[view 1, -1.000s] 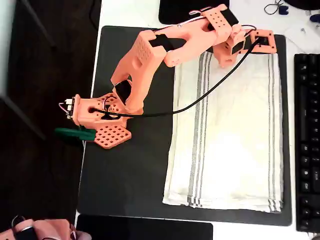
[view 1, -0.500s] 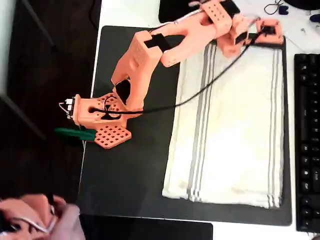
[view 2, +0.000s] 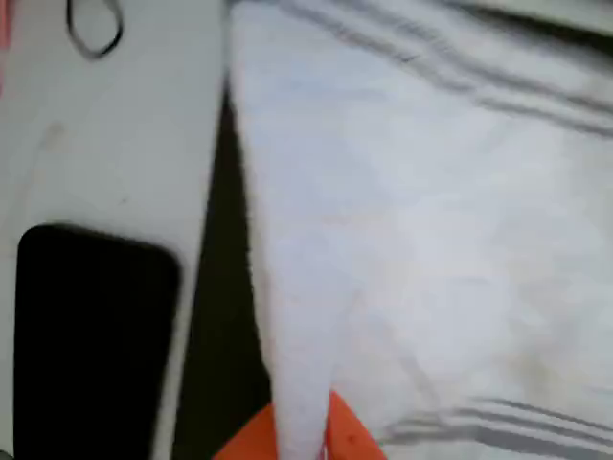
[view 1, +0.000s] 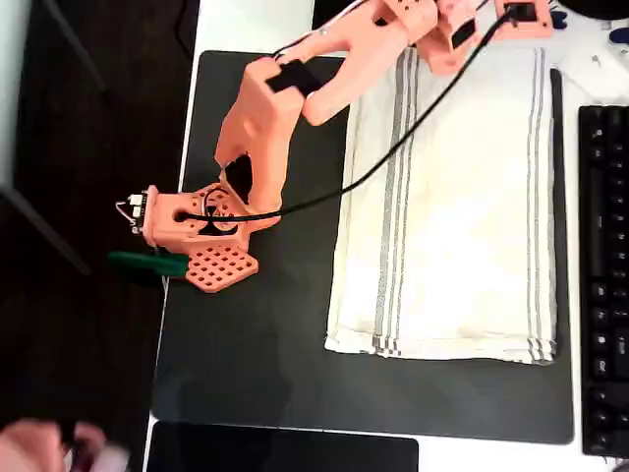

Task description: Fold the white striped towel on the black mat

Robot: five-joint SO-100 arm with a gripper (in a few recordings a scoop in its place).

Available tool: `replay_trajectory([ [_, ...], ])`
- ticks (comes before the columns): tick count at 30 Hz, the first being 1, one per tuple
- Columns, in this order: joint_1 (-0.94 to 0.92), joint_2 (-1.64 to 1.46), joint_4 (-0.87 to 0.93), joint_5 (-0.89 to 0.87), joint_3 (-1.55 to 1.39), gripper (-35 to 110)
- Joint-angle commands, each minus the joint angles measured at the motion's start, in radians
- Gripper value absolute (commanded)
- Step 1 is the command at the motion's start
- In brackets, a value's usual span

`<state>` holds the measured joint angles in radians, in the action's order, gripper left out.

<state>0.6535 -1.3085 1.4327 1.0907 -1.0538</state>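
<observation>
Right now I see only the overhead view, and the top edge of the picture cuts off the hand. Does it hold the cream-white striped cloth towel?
Observer: Yes. In the wrist view the cream-white striped cloth towel runs down into the orange hand and is pinched between its fingers.
Operator: Is the cloth flat there or gathered?
Observer: Gathered. It narrows into a wedge whose tip ends at the hand.
Operator: What lies beside that wedge?
Observer: To its left in the wrist view there is a strip of the large matte black mat. Beyond that is the white table, with a glossy black rectangle on it.
</observation>
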Motion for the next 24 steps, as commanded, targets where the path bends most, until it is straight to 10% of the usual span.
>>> replay_trajectory([
  [1, -0.08, -0.153, 0.023, 0.04, -0.044, 0],
  [24, -0.859, -0.436, -0.061, 0.463, -0.456, 0],
])
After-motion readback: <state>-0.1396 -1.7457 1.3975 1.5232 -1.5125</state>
